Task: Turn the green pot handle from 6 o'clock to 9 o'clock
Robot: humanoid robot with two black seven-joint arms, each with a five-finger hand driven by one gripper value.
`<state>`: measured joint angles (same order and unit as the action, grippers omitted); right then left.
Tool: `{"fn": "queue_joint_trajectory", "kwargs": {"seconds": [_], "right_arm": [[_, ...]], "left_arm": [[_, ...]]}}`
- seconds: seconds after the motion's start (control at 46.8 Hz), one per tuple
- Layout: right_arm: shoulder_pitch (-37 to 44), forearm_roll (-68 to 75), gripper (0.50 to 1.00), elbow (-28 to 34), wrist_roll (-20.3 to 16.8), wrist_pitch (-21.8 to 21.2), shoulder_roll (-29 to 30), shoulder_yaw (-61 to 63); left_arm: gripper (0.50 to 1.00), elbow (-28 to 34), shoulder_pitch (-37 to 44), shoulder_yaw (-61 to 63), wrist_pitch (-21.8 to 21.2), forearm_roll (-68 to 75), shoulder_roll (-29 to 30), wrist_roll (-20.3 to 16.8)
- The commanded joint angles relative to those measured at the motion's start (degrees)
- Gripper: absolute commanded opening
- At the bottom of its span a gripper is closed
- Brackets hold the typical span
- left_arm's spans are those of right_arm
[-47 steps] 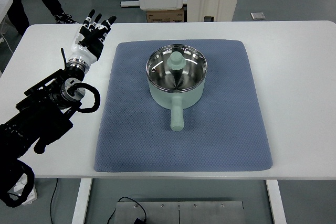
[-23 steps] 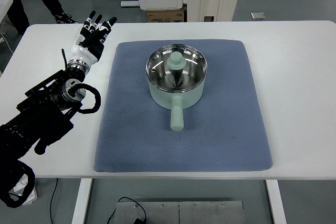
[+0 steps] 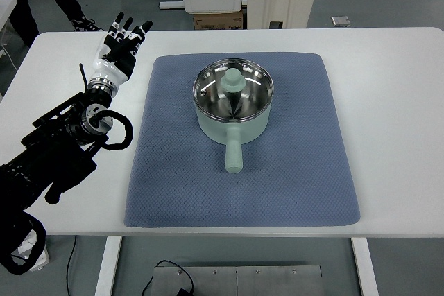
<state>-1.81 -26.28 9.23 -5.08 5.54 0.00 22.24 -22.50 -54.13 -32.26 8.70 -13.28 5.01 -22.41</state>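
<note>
Pale green metal pot (image 3: 232,105) on blue mat (image 3: 291,178); handle (image 3: 233,155) at 6 o'clock, untouched. Left hand (image 3: 119,48) at 10 o'clock, fingers spread, empty. Next, probably: reach handle, sweep toward 9.

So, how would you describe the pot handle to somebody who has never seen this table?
Find the blue mat on the white table. The green pot stands on it, and the handle is the short pale green bar pointing toward the table's near edge.
</note>
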Motion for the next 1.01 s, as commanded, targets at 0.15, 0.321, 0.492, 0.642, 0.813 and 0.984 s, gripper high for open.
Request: {"fn": "queue_joint_trajectory", "kwargs": {"seconds": [0.15, 0.321, 0.492, 0.642, 0.813, 0.984], "right_arm": [[0.05, 0.0, 1.0, 0.0, -0.02, 0.0, 0.0, 0.0], [0.05, 0.0, 1.0, 0.0, -0.02, 0.0, 0.0, 0.0], [0.05, 0.0, 1.0, 0.0, -0.02, 0.0, 0.0, 0.0], [0.05, 0.0, 1.0, 0.0, -0.02, 0.0, 0.0, 0.0], [0.05, 0.0, 1.0, 0.0, -0.02, 0.0, 0.0, 0.0], [0.05, 0.0, 1.0, 0.0, -0.02, 0.0, 0.0, 0.0]], "left_arm": [[1.0, -0.18, -0.63, -0.09, 0.09, 0.01, 0.43, 0.0], [1.0, -1.14, -0.98, -0.18, 1.05, 0.1, 3.24, 0.0], [1.0, -5.09, -1.16, -0.18, 2.81, 0.27, 7.2, 0.08], [1.0, -10.28, -1.24, -0.26, 2.73, 2.64, 11.15, 0.0], [1.0, -17.04, -1.51, -0.44, 2.81, 5.1, 16.16, 0.0], [1.0, -24.08, -2.56, -0.61, 2.99, 8.53, 21.08, 0.0]]}}
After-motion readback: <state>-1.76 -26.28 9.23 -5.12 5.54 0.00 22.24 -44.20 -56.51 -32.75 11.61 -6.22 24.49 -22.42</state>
